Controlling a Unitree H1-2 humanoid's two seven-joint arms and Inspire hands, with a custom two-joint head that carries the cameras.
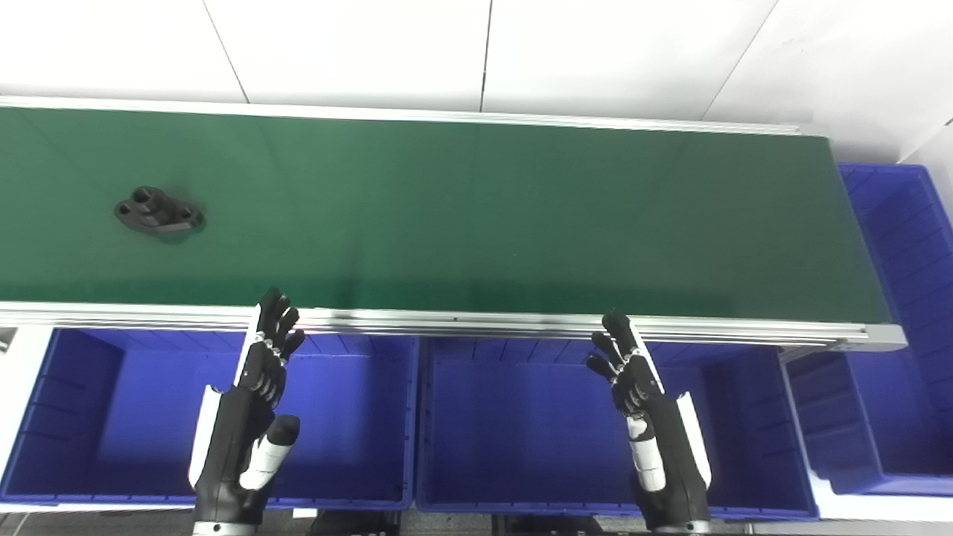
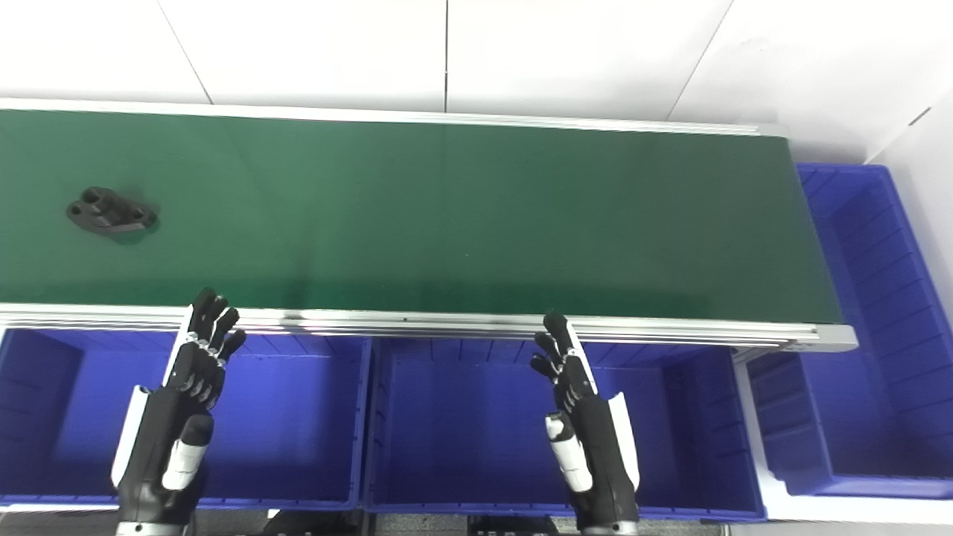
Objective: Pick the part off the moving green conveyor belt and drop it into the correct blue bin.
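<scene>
A black flanged part [image 1: 158, 211] with a raised boss and holes lies on the green conveyor belt [image 1: 476, 216] at the far left. It also shows in the right eye view [image 2: 112, 211]. My left hand [image 1: 249, 417] is open and empty, held over the left blue bin [image 1: 357, 417], fingertips at the belt's near rail. My right hand [image 1: 651, 424] is open and empty over the middle blue bin [image 1: 521, 432], fingertips just below the rail.
A silver rail [image 1: 476, 324] edges the belt's near side. A third blue bin [image 1: 893, 357] stands at the belt's right end. White wall panels rise behind the belt.
</scene>
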